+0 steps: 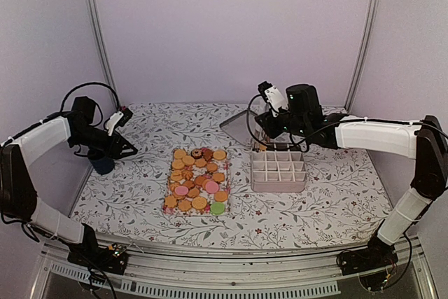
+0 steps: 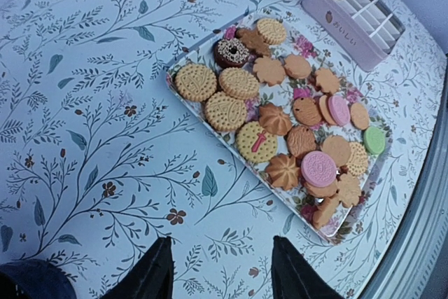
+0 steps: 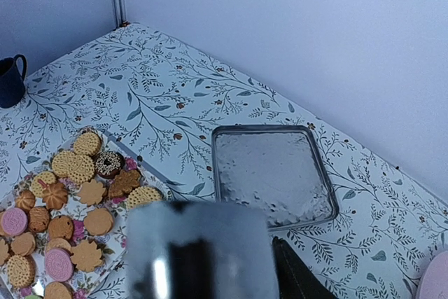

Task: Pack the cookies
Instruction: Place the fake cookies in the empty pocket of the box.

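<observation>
Sitting on the tray mid-desk, the cookies are lying between the 2 arms: the left pincer is hovering near the cup, jaws parted and empty; the right pincer is hanging over the divided box, grip impossible to tell.

1. A lab test booth: plain pale walls enclose my floral-covered table on three sides.
2. Aluminium posts rise at its far corners; my arms bolt to a metal rail at its near edge.

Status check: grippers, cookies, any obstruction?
Left gripper open, empty, hovering left of tray. Right gripper over far edge of divided box, state unclear. Cookies on tray. Metal lid behind box.
</observation>
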